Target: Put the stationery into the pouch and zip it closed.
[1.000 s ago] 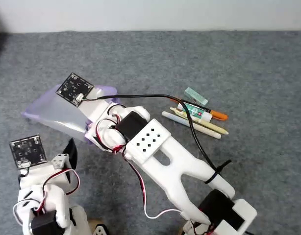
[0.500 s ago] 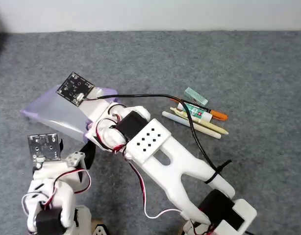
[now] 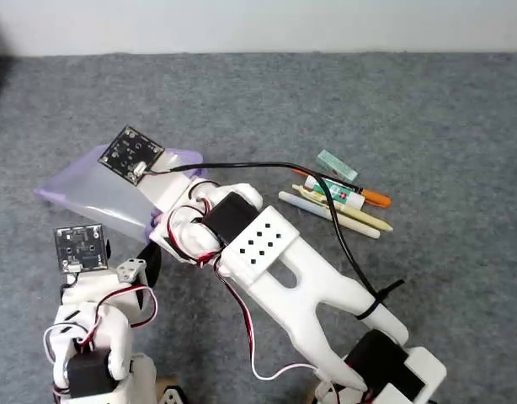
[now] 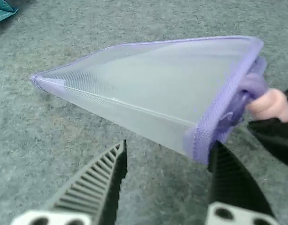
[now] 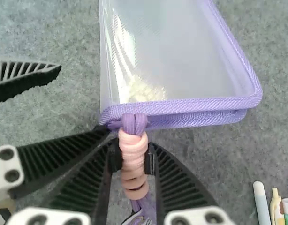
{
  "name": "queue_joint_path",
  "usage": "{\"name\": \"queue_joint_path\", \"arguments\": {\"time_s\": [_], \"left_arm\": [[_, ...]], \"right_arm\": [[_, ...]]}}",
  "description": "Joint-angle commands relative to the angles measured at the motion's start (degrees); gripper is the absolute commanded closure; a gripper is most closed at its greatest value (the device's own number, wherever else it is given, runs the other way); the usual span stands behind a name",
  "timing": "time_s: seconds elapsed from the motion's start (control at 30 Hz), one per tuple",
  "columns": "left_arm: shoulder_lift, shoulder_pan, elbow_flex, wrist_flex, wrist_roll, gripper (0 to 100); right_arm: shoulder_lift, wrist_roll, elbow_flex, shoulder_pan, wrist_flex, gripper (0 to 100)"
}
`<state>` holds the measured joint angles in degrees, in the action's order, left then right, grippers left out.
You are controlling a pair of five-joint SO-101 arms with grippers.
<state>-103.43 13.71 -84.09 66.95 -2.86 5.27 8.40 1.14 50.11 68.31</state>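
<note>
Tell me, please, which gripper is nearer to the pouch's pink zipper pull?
Right. The right gripper is shut on the pink zipper pull; the left gripper hangs open beside the pouch, apart from the pull.

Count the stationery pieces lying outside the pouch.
5, in one cluster: teal eraser, orange-tipped marker, labelled tube, cream pen, pale blue pen. The black cable crosses them, so another may be hidden.

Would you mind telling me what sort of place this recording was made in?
Probably a robotics test bench: a grey felt-covered table against a plain white wall, a left arm and right arm, and a staged purple pouch and pens.
</note>
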Motion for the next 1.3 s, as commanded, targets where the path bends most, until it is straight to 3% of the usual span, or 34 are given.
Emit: {"name": "queue_joint_path", "arguments": {"time_s": [0.0, 0.8, 1.17, 1.27], "left_arm": [[-0.70, -0.35, 3.21, -1.49, -2.11, 75], [-0.70, 0.09, -1.71, -5.54, -2.64, 75], [-0.70, -0.18, -1.54, -10.81, -2.29, 99], [-0.70, -0.18, -1.45, -11.25, -2.29, 99]], "right_arm": [[3.21, -0.26, -2.02, -0.04, 0.48, 99.1], [7.25, -0.26, -1.76, 4.53, 6.81, 99.1], [7.25, -0.26, -1.93, 3.56, 8.48, 99.1], [7.25, -0.26, -1.93, 1.54, 8.04, 99.1]]}}
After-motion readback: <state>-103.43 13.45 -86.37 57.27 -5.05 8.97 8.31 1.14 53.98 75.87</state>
